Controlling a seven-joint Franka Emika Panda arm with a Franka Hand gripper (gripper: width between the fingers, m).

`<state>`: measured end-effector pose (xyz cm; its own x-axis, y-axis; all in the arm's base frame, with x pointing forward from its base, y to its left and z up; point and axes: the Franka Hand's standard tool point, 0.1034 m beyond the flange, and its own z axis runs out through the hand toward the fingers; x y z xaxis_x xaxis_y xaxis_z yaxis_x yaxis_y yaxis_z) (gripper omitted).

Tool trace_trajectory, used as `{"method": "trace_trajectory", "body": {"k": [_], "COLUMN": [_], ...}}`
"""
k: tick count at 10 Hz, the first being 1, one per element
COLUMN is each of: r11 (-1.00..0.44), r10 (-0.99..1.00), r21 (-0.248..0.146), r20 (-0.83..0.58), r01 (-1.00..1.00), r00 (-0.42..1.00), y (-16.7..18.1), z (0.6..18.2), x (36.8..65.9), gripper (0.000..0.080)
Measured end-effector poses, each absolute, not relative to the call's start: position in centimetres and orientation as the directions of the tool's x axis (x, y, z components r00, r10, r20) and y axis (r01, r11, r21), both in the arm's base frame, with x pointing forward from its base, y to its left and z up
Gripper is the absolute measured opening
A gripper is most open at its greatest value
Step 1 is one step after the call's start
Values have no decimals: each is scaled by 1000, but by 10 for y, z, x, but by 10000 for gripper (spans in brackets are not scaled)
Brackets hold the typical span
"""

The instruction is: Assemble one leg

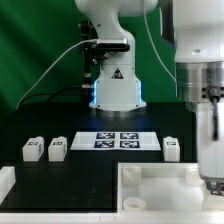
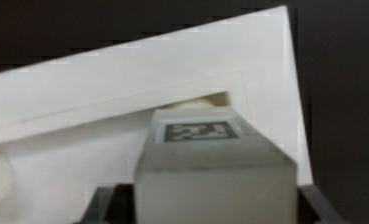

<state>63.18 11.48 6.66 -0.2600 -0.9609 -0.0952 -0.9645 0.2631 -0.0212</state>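
In the wrist view my gripper (image 2: pixel 213 208) is shut on a leg (image 2: pixel 207 160), a chunky white block with a marker tag on its face. Its dark fingers (image 2: pixel 110 205) press on both sides of the block. The leg stands over a corner of the large white tray-like piece (image 2: pixel 110 90). In the exterior view my gripper (image 1: pixel 211 176) hangs low at the right, over the tray-like piece's (image 1: pixel 160 190) near right corner; the held leg is hard to make out there. Three more legs lie on the table: two at the left (image 1: pixel 33 149), (image 1: pixel 57 149) and one at the right (image 1: pixel 171 148).
The marker board (image 1: pixel 117 140) lies flat in the middle of the black table, between the loose legs. The robot's base (image 1: pixel 115 85) stands behind it before a green backdrop. A white piece (image 1: pixel 5 182) shows at the left edge.
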Motion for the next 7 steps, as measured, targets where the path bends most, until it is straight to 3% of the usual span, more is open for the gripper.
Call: {"method": "trace_trajectory", "body": {"k": [1, 3, 4, 5, 7], "r11": [338, 251, 209, 28, -401], "r10": [-938, -965, -975, -997, -913], "r21": [-16, -24, -36, -75, -93], "r20": [-91, -87, -85, -73, -34], "r01": [-941, -968, -977, -997, -911], "r00": [-335, -248, -206, -23, 406], "y": [116, 115, 116, 116, 121], "z": [67, 66, 66, 66, 68], "x": [631, 631, 632, 635, 635], "gripper": [296, 296, 398, 553, 640]}}
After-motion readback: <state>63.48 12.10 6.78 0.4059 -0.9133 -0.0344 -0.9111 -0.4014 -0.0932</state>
